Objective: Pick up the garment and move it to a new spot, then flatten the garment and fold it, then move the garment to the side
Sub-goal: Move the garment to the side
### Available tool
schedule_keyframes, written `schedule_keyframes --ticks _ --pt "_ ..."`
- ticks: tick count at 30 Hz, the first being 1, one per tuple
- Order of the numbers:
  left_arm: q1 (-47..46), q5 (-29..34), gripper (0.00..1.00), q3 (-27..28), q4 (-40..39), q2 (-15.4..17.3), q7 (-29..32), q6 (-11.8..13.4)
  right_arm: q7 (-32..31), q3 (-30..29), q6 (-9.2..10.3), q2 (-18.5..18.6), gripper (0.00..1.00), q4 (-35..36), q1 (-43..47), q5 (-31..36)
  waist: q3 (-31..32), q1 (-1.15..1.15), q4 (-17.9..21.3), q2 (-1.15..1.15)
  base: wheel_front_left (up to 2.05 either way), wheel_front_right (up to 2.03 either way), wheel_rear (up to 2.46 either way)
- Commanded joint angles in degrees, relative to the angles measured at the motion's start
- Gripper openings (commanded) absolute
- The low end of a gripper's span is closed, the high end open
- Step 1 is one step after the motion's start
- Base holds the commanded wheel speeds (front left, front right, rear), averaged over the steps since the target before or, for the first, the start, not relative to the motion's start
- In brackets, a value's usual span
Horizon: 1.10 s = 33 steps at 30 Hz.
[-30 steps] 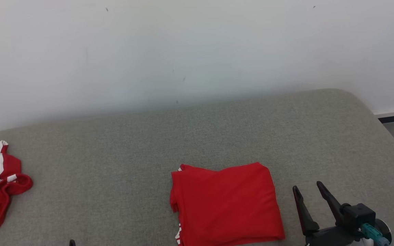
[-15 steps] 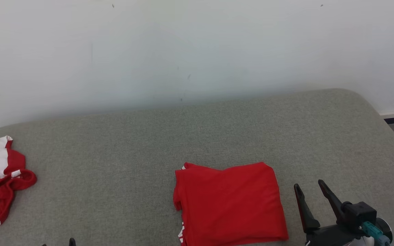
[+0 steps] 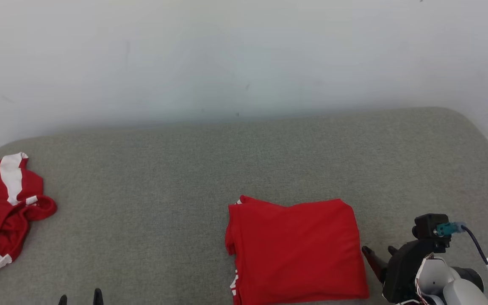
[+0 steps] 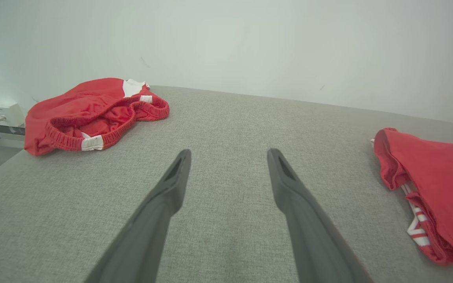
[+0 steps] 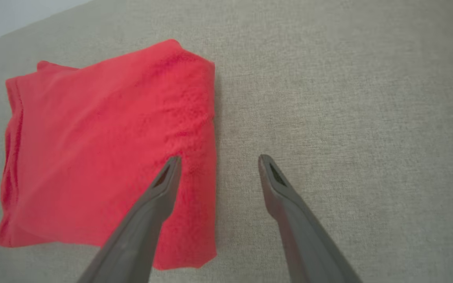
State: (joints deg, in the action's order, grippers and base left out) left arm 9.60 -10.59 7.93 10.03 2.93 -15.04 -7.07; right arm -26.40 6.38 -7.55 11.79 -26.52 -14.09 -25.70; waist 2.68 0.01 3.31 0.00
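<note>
Head view: folded garment w/ right end effector beside, jaws apart.

The garment ran off the head view's bottom edge, and off the right edge in the left wrist view. The white print at its fold was too small to read. The shorts were cut by the left edge. The left gripper showed just its fingertips above the bottom edge. The right gripper had its fingers mostly hidden behind its own wrist.
</note>
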Motion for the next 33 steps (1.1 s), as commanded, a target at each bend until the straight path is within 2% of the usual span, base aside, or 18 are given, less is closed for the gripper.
schedule_keyframes --ticks 1,6,11,17,18,19,20,22,24,25,26,33 --pt "-0.50 -0.23 1.00 -0.09 0.06 -0.06 -0.18 -0.09 -2.39 -0.98 0.12 -0.33 1.00 0.23 -0.91 0.61 -1.08 -0.01 -1.41 0.00 0.00 0.00 0.00" --pt "-1.34 -0.18 1.00 -0.32 -0.41 -0.07 -0.18 -0.16 -7.73 -3.64 0.12 -1.87 1.00 1.50 -2.32 1.89 -2.33 -0.01 -3.09 0.00 0.00 0.00 0.00" --pt "-2.22 -0.26 1.00 -1.00 -0.64 -0.08 -0.18 -0.24 -13.82 -6.79 0.12 -2.73 1.00 1.32 -3.03 6.25 -4.03 -0.01 -5.15 0.00 0.00 0.00 0.00" --pt "-3.48 -0.11 1.00 -2.12 -0.67 -0.07 -0.18 -0.37 -18.39 -9.48 0.12 -4.25 1.00 1.01 -3.21 8.97 -5.89 -0.01 -7.41 0.00 0.00 0.00 0.00" --pt "-3.76 -0.06 1.00 -2.36 -0.63 -0.08 -0.18 -0.39 -19.18 -10.00 0.12 -4.26 0.90 0.74 -3.02 9.52 -6.14 -0.01 -7.82 0.00 0.00 0.00 0.00" --pt "-3.93 -0.05 1.00 -2.52 -0.60 -0.07 -0.18 -0.41 -19.92 -10.33 0.12 -4.39 0.66 0.50 -2.81 10.12 -6.32 -0.01 -8.12 0.00 0.00 0.00 0.00" --pt "-4.10 -0.06 1.00 -2.72 -0.63 -0.07 -0.18 -0.42 -20.65 -10.70 0.12 -4.42 0.49 0.39 -2.66 10.61 -6.69 -0.01 -8.44 0.00 0.00 0.00 0.00" --pt "-4.49 -0.14 1.00 -2.94 -0.79 -0.08 -0.18 -0.46 -22.03 -11.14 0.13 -4.31 0.34 0.14 -2.78 11.50 -7.42 -0.01 -8.76 0.00 0.00 0.00 0.00" --pt "-4.96 -0.21 1.00 -3.07 -1.00 -0.07 -0.18 -0.34 -22.83 -11.30 0.13 -3.91 0.26 0.24 -2.99 12.57 -8.17 -0.01 -8.93 0.00 0.00 0.00 0.00" --pt "-5.16 -0.28 1.00 -3.12 -1.12 -0.07 -0.18 -0.35 -23.27 -11.29 0.13 -3.66 0.15 0.25 -3.08 13.17 -8.54 -0.01 -8.98 0.00 0.00 0.00 0.00" --pt "-5.31 -0.32 1.00 -3.21 -1.18 -0.07 -0.18 -0.35 -23.51 -11.23 0.14 -3.46 0.00 0.34 -3.29 13.60 -8.86 -0.01 -9.03 0.00 0.00 0.00 0.00" --pt "-6.76 -0.72 1.00 -4.51 -2.04 -0.08 -0.17 -0.40 -21.91 -8.38 0.18 -0.59 0.00 2.11 -5.88 15.58 -11.07 -0.01 -8.12 0.00 0.00 0.00 0.00"
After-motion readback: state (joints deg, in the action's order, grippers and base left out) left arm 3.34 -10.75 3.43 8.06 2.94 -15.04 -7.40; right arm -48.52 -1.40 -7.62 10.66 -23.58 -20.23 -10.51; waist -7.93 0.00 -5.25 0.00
